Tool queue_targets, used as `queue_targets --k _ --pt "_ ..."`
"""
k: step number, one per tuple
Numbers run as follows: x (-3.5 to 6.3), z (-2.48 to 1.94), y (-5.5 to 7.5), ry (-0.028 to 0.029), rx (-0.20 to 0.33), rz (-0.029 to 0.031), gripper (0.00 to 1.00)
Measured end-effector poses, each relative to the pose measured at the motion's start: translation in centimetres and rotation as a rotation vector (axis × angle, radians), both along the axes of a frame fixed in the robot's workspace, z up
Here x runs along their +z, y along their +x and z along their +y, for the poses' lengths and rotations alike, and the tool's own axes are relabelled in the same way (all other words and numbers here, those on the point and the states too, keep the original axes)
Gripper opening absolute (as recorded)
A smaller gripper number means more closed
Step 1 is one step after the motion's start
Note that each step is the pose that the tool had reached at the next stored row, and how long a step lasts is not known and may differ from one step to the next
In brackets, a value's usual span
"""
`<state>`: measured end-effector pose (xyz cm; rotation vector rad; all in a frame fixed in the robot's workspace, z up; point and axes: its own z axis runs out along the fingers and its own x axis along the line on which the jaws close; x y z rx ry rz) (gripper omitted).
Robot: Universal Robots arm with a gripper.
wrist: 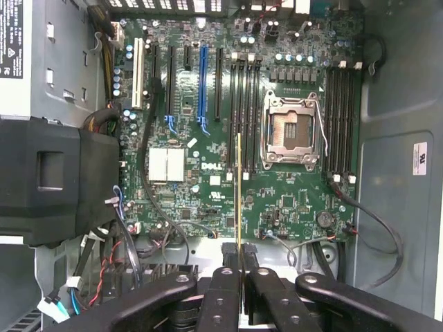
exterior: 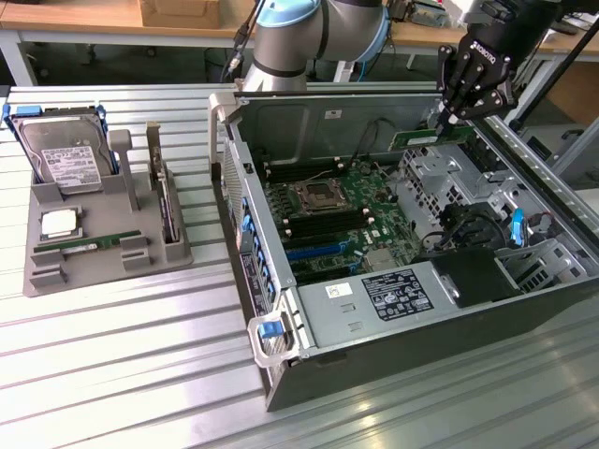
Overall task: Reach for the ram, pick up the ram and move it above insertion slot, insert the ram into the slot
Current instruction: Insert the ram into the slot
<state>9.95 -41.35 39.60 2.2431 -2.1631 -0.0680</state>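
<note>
My gripper (exterior: pixel 447 114) hangs over the far right part of the open computer case (exterior: pixel 281 374), shut on the ram (exterior: pixel 426 139), a thin green stick held level above the case's inside. In the wrist view the ram (wrist: pixel 239 187) shows edge-on, pinched between the black fingertips of the gripper (wrist: pixel 239 259), with the motherboard below. Its edge lines up with the bank of long black memory slots (wrist: pixel 249 104) between the blue sockets and the processor socket (wrist: pixel 291 131). In the exterior view that bank of slots (exterior: pixel 342 223) lies well below and to the left of the ram.
A grey tray (exterior: pixel 103 267) at the exterior view's left holds a hard drive (exterior: pixel 65 154), a silver processor chip (exterior: pixel 58 223) and another green stick (exterior: pixel 89 245). Inside the case are a power supply (exterior: pixel 374 299), a black shroud (wrist: pixel 55 180) and loose cables (wrist: pixel 374 214).
</note>
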Motion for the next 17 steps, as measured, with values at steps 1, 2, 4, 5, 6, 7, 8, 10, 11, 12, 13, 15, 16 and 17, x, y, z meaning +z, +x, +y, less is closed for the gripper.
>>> queue_targets --k 1,2,4,5,6,7,8,10,11,12,13,15,16,17 --pt "-0.04 0.00 -0.3 -0.0001 0.000 0.0000 0.12" --pt "-0.07 0.00 -0.5 -0.0001 0.000 0.0000 0.12" --pt "-0.12 0.00 -0.8 -0.0001 0.000 0.0000 0.12" --pt "-0.15 0.00 -1.0 -0.0001 0.000 0.0000 0.12" --pt "-0.17 0.00 -1.0 0.0000 0.000 0.0000 0.12" --pt "-0.20 0.00 -1.1 -0.0001 0.000 0.0000 0.12" --pt "-0.22 0.00 -1.1 -0.0001 0.000 0.0000 0.12" --pt "-0.24 0.00 -1.3 -0.0001 0.000 0.0000 0.12" --pt "-0.27 0.00 -1.4 0.0000 0.000 0.0000 0.12" --pt "-0.29 0.00 -1.5 -0.0001 0.000 0.0000 0.12" --pt "-0.33 0.00 -1.6 0.0000 0.000 0.0000 0.12" --pt "-0.37 0.00 -1.7 0.0000 0.000 0.0000 0.12" --pt "-0.40 0.00 -1.7 0.0000 0.000 0.0000 0.12" --pt "-0.41 0.00 -1.8 -0.0001 0.000 0.0000 0.12"
